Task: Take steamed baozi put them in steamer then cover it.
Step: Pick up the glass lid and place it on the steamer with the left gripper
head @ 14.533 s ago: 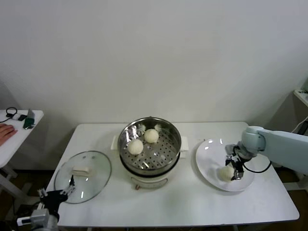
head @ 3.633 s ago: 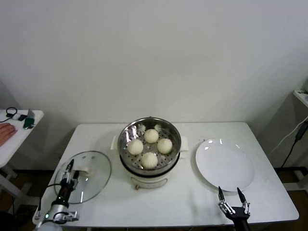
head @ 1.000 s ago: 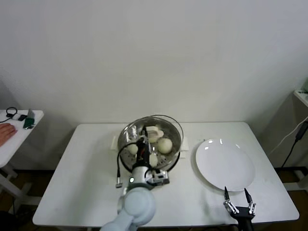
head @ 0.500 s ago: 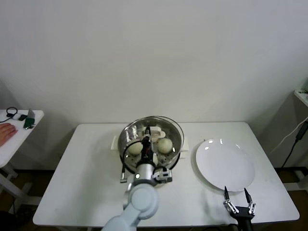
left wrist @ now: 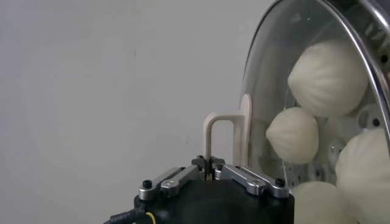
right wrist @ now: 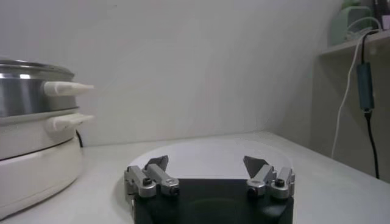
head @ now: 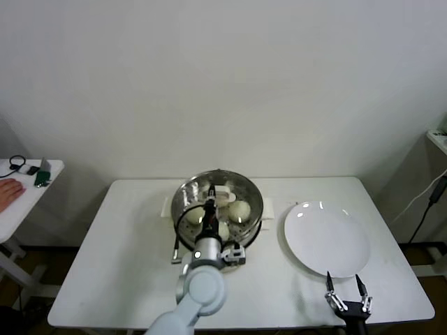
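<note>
The white table [head: 126, 265] fills the head view, and at its centre, toward twelve o'clock, sits the steamer [head: 183, 202], shiny steel pot on its white base; the right wrist view catches its flank and side handles [right wrist: 30, 122]. At three o'clock from the pot lies the flat white plate [head: 326, 239], bare, well apart from the steamer.

Over the pot now is the cover [head: 241, 192], the glass lid lying across the steamer's mouth, rim to rim as far as the head view tells. From the left wrist the glass dome [left wrist: 268, 85] curves beside the camera, its cream bar handle [left wrist: 226, 131] standing up from it.

The left arm reaches in from six o'clock, and the left gripper [head: 209, 204] is clenched on that handle: in the wrist view the left gripper [left wrist: 210, 163] has its fingers [left wrist: 177, 176] pinched together around one leg of the bar.

Under the glass, the steamed baozi [head: 239, 210] rest on the perforated tray, smooth and cream-white; the left wrist view shows them [left wrist: 326, 76] bunched close together inside.

The right gripper [head: 346, 292] waits at the table's near edge, five o'clock from the plate, with its fingers [right wrist: 149, 176] spread wide and holding nothing.
</note>
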Available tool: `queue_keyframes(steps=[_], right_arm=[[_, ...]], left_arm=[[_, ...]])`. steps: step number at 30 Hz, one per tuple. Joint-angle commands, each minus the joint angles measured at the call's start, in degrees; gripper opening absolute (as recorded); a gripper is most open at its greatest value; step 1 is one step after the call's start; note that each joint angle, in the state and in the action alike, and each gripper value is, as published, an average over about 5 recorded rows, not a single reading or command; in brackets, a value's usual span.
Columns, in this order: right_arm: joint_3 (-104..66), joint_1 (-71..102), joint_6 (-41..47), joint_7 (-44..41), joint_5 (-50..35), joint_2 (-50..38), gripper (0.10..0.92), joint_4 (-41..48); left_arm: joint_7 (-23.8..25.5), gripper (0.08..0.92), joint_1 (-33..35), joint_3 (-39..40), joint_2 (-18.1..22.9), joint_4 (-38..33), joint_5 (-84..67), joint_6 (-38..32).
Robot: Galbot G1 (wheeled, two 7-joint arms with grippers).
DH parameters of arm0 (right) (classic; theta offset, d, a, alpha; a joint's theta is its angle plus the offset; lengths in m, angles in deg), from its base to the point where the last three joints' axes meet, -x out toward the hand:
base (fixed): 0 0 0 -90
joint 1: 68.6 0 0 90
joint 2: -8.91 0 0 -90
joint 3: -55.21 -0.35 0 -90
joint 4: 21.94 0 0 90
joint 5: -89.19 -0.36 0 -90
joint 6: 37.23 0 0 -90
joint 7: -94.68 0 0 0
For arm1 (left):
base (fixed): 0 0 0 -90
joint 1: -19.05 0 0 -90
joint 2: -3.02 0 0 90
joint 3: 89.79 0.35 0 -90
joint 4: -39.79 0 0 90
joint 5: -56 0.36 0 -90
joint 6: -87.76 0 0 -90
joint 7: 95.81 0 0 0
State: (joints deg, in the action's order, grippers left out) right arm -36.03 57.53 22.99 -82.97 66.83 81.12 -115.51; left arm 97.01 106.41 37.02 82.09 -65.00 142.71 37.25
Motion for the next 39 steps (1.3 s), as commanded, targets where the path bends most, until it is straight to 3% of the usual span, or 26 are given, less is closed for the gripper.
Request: queue_keyframes(steps=[1, 28, 31, 39], right_arm=[[-0.07, 0.06, -0.08, -0.06, -0.07, -0.06, 0.823, -0.04], [0.18, -0.04, -0.37, -0.04, -0.11, 0.26, 0.823, 0.12], [0.31, -0.07, -0.31, -0.06, -0.10, 0.26, 0.823, 0.07], [0.52, -0.10, -0.04, -0.12, -0.09, 0.22, 0.823, 0.04]], left_arm=[[0.53, 0.132, -0.23, -0.09, 0.00, 0.30, -0.30, 0.24], [-1.82, 0.133, 0.75, 0.16, -0.25, 0.05, -3.44, 0.07], [-1.92, 0.165, 0.59, 0.25, -0.76, -0.59, -4.67, 0.21], [-1.93, 0.389, 0.97, 0.28, -3.49, -5.17, -10.06, 0.99]])
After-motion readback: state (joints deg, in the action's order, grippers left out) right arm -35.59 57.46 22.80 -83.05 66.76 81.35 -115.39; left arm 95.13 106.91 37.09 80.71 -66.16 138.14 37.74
